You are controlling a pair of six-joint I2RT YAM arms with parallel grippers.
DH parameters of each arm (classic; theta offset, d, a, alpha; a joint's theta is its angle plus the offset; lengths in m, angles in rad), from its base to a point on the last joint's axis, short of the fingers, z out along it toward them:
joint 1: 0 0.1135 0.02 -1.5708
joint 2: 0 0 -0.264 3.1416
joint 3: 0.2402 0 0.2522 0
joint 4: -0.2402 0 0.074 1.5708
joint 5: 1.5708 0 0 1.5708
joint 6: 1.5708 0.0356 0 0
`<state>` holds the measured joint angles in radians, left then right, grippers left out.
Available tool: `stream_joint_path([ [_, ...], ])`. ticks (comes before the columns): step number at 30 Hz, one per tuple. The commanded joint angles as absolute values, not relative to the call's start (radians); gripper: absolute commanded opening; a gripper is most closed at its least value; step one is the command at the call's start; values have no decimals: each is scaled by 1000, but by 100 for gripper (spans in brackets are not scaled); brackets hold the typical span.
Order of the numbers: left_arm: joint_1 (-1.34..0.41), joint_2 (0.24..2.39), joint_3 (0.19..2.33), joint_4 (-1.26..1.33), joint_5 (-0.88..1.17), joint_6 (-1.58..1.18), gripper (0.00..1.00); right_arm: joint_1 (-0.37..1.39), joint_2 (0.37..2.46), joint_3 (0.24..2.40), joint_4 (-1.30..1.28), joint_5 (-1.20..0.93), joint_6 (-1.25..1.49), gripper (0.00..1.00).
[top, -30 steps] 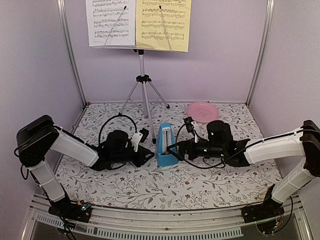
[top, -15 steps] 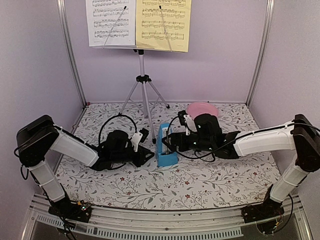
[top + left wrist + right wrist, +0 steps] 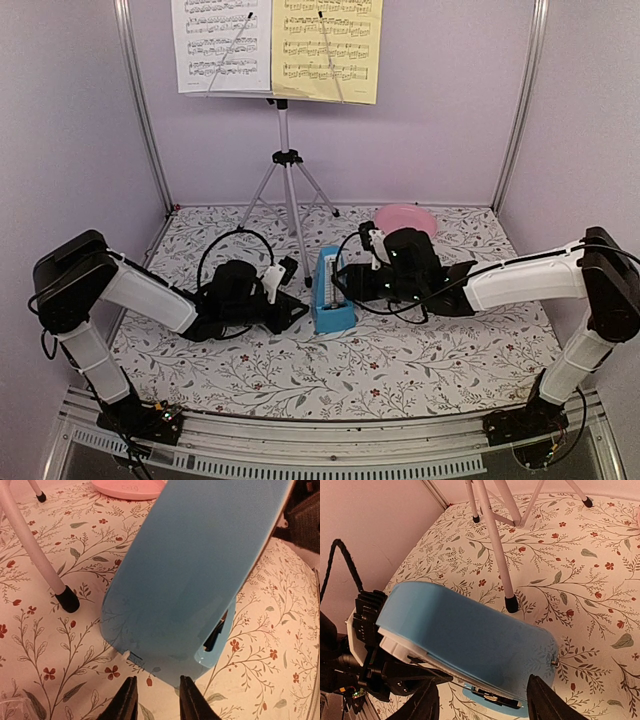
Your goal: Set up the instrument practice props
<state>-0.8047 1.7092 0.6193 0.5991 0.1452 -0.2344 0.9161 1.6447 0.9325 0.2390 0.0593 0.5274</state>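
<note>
Blue metronome stood at the right gripper's fingers.
It stood upright on the floral mat near the music stand. Whether those fingers clamped it couldn't be told. The left gripper, slightly apart and empty, sat just before its base.

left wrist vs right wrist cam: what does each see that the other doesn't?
Left wrist only: a close view of the left gripper, its tips narrowly apart just short of the metronome's base.

Right wrist only: a close view of the right gripper, fingers apart in front of the metronome; several legs of the music stand; the left arm, black, behind the metronome.

Both: the blue metronome, a black-capped stand foot and the floral table cover.
</note>
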Motion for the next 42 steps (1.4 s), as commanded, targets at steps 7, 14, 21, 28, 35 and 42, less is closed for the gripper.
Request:
stream_joint_path([
  [7,-800,1690,644,586,150,-213,31,922,1653,961,205,121,546,52],
  [14,-800,1695,650,581,152,-208,31,922,1651,963,219,86,531,66],
  [21,-800,1698,662,575,156,-209,31,921,1671,1014,215,98,504,66],
  [28,-800,1697,663,574,155,-207,31,922,1695,1044,194,108,497,58],
  [35,-799,1695,657,572,149,-203,31,921,1665,1016,193,120,500,44],
  [42,-801,1694,655,574,146,-204,31,922,1628,973,192,128,501,37],
])
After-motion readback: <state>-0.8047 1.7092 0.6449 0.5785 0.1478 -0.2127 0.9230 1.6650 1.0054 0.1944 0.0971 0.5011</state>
